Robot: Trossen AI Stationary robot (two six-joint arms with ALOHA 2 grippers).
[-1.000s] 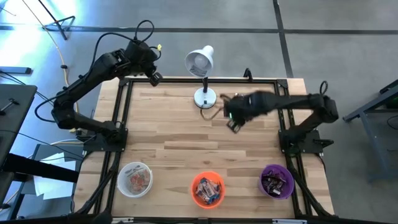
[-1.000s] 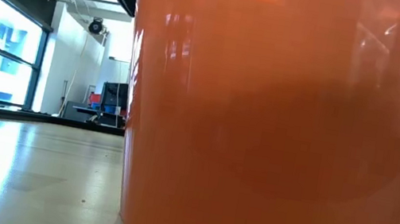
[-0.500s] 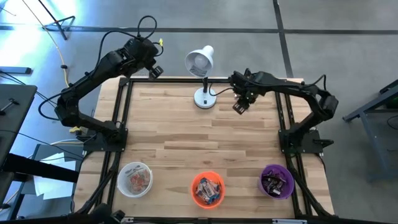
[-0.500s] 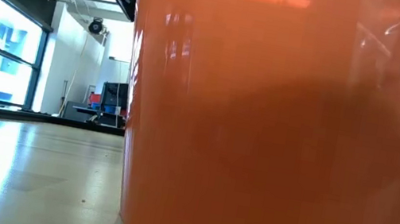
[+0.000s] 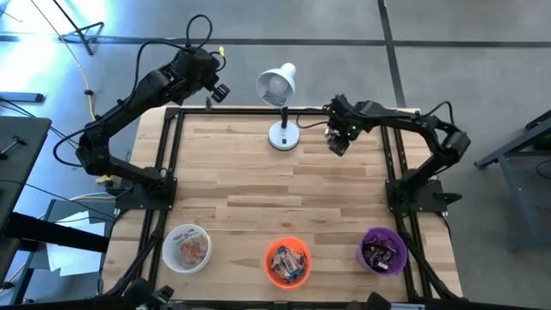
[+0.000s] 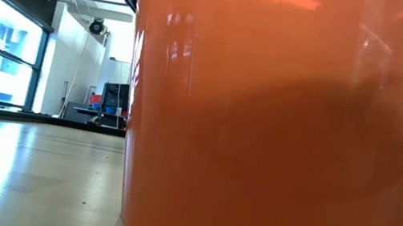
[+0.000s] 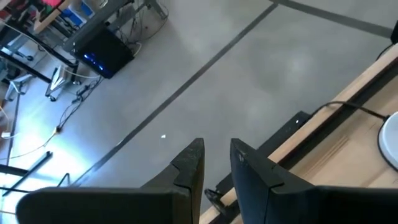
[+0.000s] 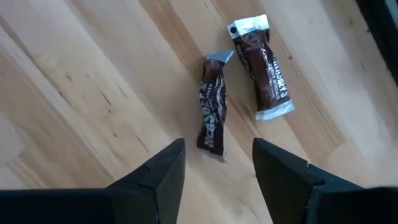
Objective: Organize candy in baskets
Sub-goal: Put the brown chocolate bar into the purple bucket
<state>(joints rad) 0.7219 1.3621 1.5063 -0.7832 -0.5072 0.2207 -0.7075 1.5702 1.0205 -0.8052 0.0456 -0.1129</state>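
Two brown wrapped candies lie flat on the wood: one just ahead of my right gripper's open fingers, the other beside it, farther off. That gripper points down over the table's far right part and touches nothing. My left gripper hangs beyond the table's far left corner; its fingers stand a narrow gap apart with nothing between them. A white basket, an orange basket and a purple basket stand along the near edge, each with candy inside.
A white desk lamp stands on its round base at the far middle, left of my right gripper. The orange basket's wall fills the low view. Bare wood lies between the far edge and the baskets.
My right gripper has swung from the far middle of the table, near the lamp base, toward the far right corner and has come down. My left gripper has moved a little farther out past the far edge.
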